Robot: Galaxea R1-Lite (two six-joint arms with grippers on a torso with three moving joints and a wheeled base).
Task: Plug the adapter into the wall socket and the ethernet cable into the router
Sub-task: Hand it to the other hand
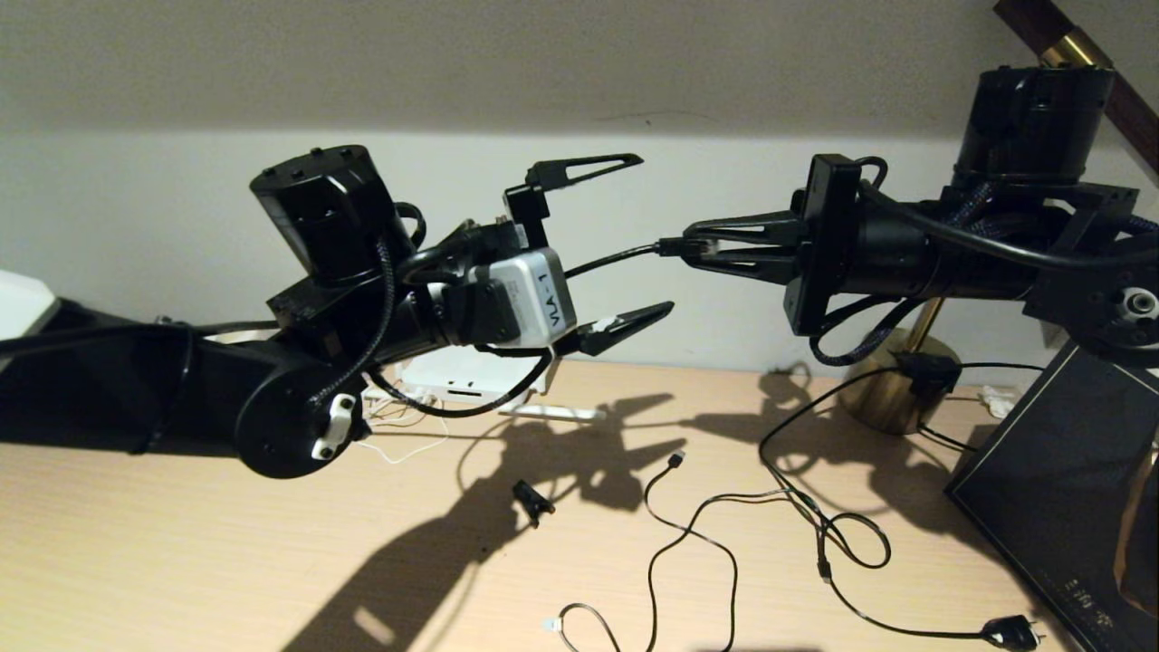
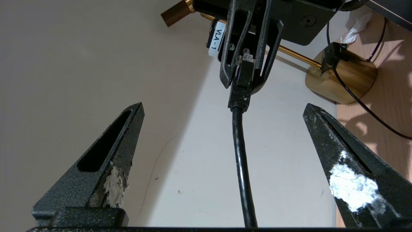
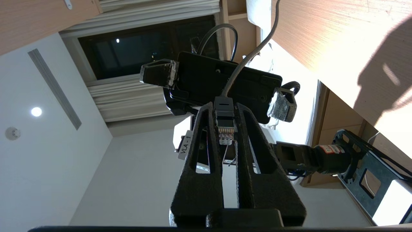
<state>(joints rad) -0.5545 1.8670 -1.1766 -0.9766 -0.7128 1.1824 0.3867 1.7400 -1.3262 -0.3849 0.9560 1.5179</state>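
Note:
Both arms are raised above the table, facing each other. My right gripper (image 1: 685,247) (image 3: 224,108) is shut on the clear connector (image 3: 224,130) (image 2: 246,61) of the ethernet cable (image 1: 611,260) (image 2: 239,154). The cable runs from there straight between the wide-apart fingers of my left gripper (image 1: 654,234) (image 2: 223,107), which is open and touches nothing. Part of the white router (image 1: 457,371) lies at the table's back, behind the left arm, with one antenna (image 1: 552,413) flat beside it. A thin white cord (image 1: 403,450) trails near it. The adapter and the wall socket are out of view.
On the wooden table (image 1: 181,543) lie a small black clip (image 1: 532,500), a black USB-tipped cable (image 1: 675,521) and a black lamp cord with its plug (image 1: 1010,631). A brass lamp base (image 1: 892,389) stands at the back right, and a dark panel (image 1: 1059,489) at the right edge.

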